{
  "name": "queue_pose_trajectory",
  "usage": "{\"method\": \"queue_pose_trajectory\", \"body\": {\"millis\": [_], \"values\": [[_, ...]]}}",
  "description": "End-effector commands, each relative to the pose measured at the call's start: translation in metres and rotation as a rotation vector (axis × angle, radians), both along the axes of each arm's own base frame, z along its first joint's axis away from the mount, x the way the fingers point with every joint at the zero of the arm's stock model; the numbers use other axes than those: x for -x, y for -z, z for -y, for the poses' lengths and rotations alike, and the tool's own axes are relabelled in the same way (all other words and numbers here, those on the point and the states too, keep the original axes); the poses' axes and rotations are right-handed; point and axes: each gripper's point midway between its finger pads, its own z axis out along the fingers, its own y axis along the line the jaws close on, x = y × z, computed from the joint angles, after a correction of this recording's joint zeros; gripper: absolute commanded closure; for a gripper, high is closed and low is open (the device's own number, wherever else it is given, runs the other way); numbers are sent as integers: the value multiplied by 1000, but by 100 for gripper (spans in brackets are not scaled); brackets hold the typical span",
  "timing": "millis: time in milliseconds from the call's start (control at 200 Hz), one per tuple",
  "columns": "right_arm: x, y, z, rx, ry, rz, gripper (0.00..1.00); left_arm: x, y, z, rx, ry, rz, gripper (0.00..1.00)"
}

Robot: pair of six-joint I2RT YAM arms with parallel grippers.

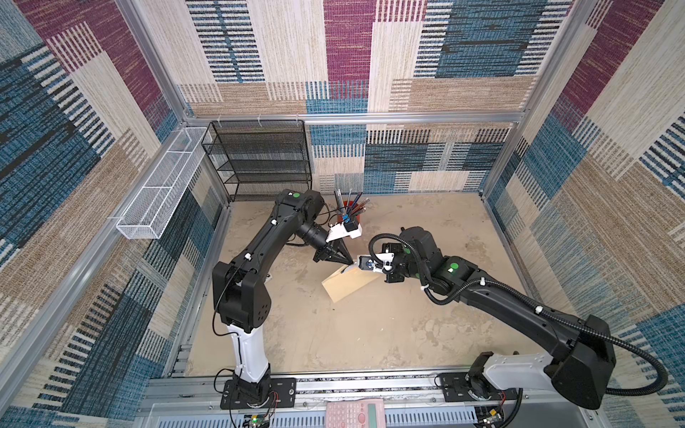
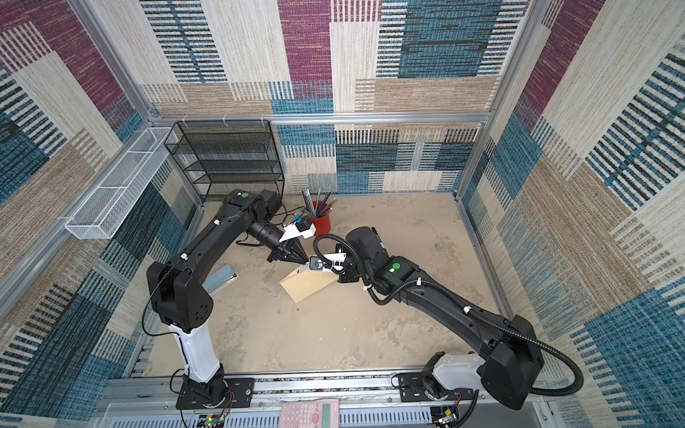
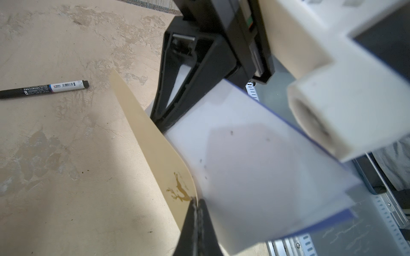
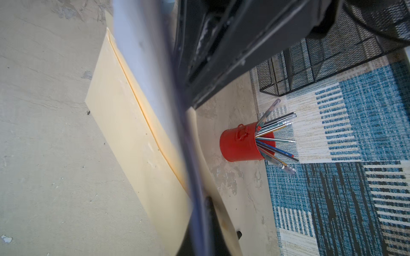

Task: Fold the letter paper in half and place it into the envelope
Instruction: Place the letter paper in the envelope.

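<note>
The tan envelope (image 1: pixel 348 287) is held up above the table between both arms, its flap (image 3: pixel 155 144) lifted. My left gripper (image 3: pixel 196 200) is shut on the flap's edge, and it shows in both top views (image 1: pixel 347 263) (image 2: pixel 305 262). The letter paper (image 3: pixel 255 166), folded, white with a blue edge, hangs at the envelope's mouth just behind the flap. My right gripper (image 4: pixel 200 199) is shut on the paper, which shows edge-on (image 4: pixel 150 66) beside the envelope body (image 4: pixel 124 124). In the top views the right wrist hides most of the paper.
A black marker (image 3: pixel 44 88) lies on the table near the envelope. A red cup of pens (image 1: pixel 350 209) stands behind the grippers, a black mesh shelf (image 1: pixel 263 159) at the back left. A stapler (image 2: pixel 222 278) lies by the left arm, a pink calculator (image 1: pixel 356 415) at the front rail.
</note>
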Motion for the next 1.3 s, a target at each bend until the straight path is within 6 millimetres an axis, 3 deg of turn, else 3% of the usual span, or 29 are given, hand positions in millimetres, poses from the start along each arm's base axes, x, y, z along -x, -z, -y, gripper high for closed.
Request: {"method": "queue_pose_trajectory", "body": {"millis": [0,446,716,1087,1292], "values": [[-3,4,3,25,21,8,100,6,-5,-1,8,27,-20,100],[-3,16,2,59,35,-8,100,9,-6,-2,-4,64,-58,100],[5,39,-14,123,6,-63,100,10,-4,-1,-13,63,-68,100],[9,47,-17,129,38,-141,100,12,-5,0,-17,64,-69,100],[10,41,-24,102,65,-185,82,12,-2,-1,-28,64,-74,100]]}}
